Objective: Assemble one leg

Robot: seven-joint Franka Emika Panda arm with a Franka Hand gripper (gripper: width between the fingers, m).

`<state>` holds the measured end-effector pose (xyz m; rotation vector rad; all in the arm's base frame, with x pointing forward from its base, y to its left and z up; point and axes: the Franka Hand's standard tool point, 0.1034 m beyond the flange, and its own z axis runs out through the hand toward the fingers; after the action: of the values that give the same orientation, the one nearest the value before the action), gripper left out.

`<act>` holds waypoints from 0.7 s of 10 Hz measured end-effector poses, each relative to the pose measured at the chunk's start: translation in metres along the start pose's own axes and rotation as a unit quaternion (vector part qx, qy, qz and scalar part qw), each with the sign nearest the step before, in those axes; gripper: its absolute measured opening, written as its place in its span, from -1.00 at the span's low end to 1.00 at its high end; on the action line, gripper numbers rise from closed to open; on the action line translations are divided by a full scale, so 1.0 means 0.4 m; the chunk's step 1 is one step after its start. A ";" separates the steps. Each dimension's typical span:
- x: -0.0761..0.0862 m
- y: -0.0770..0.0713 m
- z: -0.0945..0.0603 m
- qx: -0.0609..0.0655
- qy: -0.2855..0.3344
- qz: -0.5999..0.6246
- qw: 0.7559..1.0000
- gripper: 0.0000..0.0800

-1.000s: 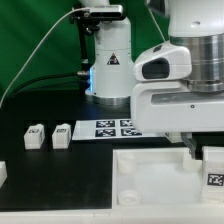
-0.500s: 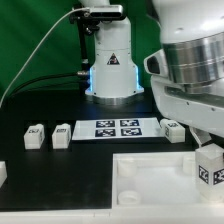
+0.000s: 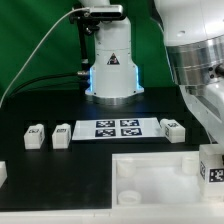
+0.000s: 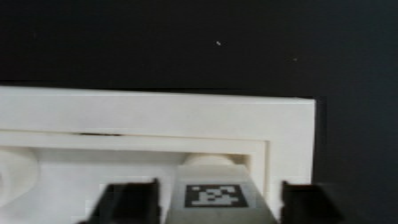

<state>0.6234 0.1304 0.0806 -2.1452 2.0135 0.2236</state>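
1. On the exterior view's left, the first spare leg (image 3: 35, 135) and the second spare leg (image 3: 62, 134) stand side by side on the dark surface (image 3: 50, 200). They are well apart from the work. I think they wait there so the arm has room.
2. In the middle, the marker board (image 3: 118, 128) lies flat. A third spare leg (image 3: 173, 128) stands just beside it, on the exterior view's right.
3. In front of these, the big white panel (image 3: 150, 170) lies flat, so a leg can go into it from above.
4. At the exterior view's right edge you find the leg (image 3: 213, 166). It stands upright over the panel's corner on that side, with its tag facing the camera. I cannot tell if it touches the panel yet.
5. Your gripper (image 4: 214, 207) is closed on the leg. In the wrist view the dark fingers (image 4: 125, 205) sit one on each side of it, and I see no gap. The leg is right between them, with its tag showing.
6. Just past the leg, the wrist view shows a round spot (image 4: 210, 160) in the panel. I think that is the hole for the leg, and you hold the leg straight so it can go in.
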 end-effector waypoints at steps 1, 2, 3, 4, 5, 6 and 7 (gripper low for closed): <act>0.000 0.002 0.000 -0.003 0.002 -0.037 0.999 0.19; -0.003 0.009 0.001 -0.013 0.005 -0.092 0.996 0.53; 0.000 0.008 -0.004 -0.016 0.014 -0.186 0.982 0.53; 0.000 0.006 -0.008 -0.020 0.022 -0.257 0.966 0.60; 0.005 0.008 -0.004 -0.022 0.021 -0.300 0.953 0.62; 0.007 0.008 -0.004 -0.023 0.020 -0.358 0.933 0.62; 0.010 0.008 -0.004 -0.025 0.019 -0.414 0.910 0.62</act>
<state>0.6204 0.1262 0.0810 -2.8106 0.9490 0.0961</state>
